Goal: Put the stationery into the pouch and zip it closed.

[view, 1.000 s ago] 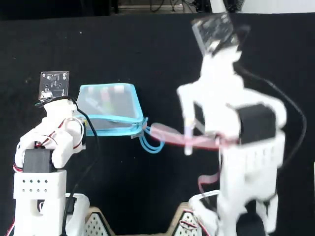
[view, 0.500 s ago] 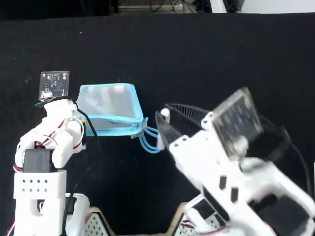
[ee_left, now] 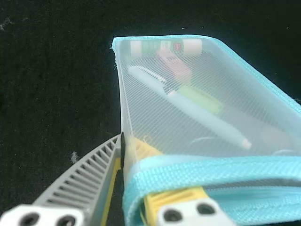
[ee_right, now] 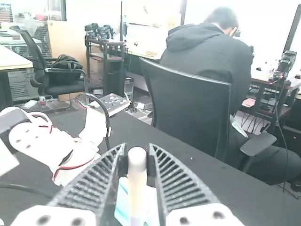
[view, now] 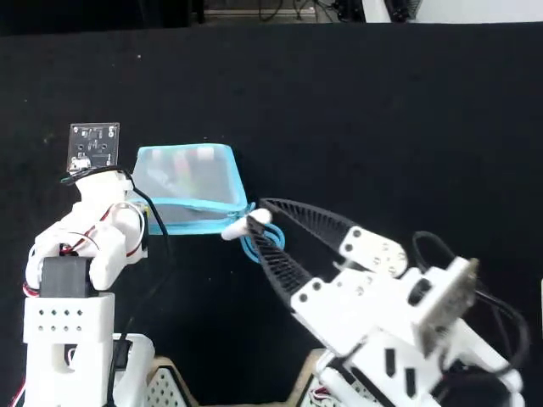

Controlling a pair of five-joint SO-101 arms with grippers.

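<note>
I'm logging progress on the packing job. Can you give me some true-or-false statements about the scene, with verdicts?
1. The right gripper holds a white cylindrical stick between its jaws. True.
2. The translucent mesh pouch with light blue trim is empty. False: a pale blue pen, for one, lies inside.
3. The left gripper is clamped on an edge of the pouch. True.
4. The white stick lies loose, far from the pouch. False: it is held in the jaws right beside one end of the pouch.
</note>
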